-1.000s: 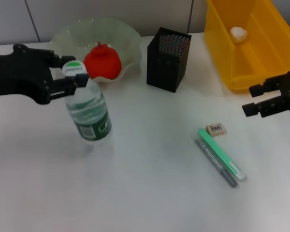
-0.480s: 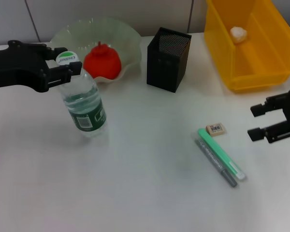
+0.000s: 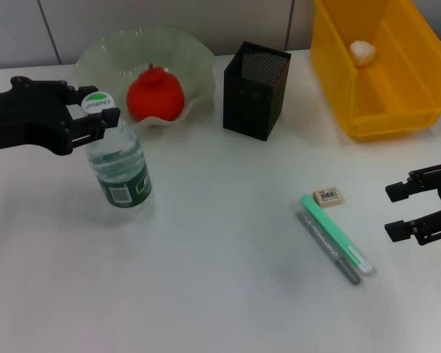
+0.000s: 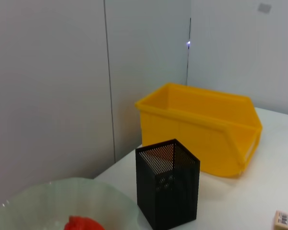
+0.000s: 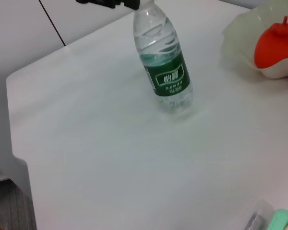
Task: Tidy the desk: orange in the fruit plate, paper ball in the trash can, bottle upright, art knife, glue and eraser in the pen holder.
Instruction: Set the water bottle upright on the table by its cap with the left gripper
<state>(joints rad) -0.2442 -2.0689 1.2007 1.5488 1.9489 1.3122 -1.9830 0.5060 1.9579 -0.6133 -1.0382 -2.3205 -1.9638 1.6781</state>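
- You are looking at the bottle (image 3: 120,165) standing upright on the desk (image 3: 206,279), at about 9 o'clock from the desk's middle, with its base resting on the surface.
- Your left gripper (image 3: 95,118) is grasping the bottle at its neck, just under the cap.
- The orange (image 3: 156,94) is sitting in the fruit plate (image 3: 195,62), at about 1 o'clock from the bottle.
- The pen holder (image 3: 255,90) is standing at 3 o'clock from the plate, near it.
- The trash can (image 3: 382,73) is sitting at 3 o'clock from the holder, with the paper ball (image 3: 363,50) lying inside.
- The eraser (image 3: 328,195) is lying at 5 o'clock from the holder, just beside a green pen (image 3: 336,234) and a grey pen (image 3: 328,247).
- Your right gripper (image 3: 410,212) is hovering with fingers spread, at 3 o'clock from the eraser, gripping nothing.
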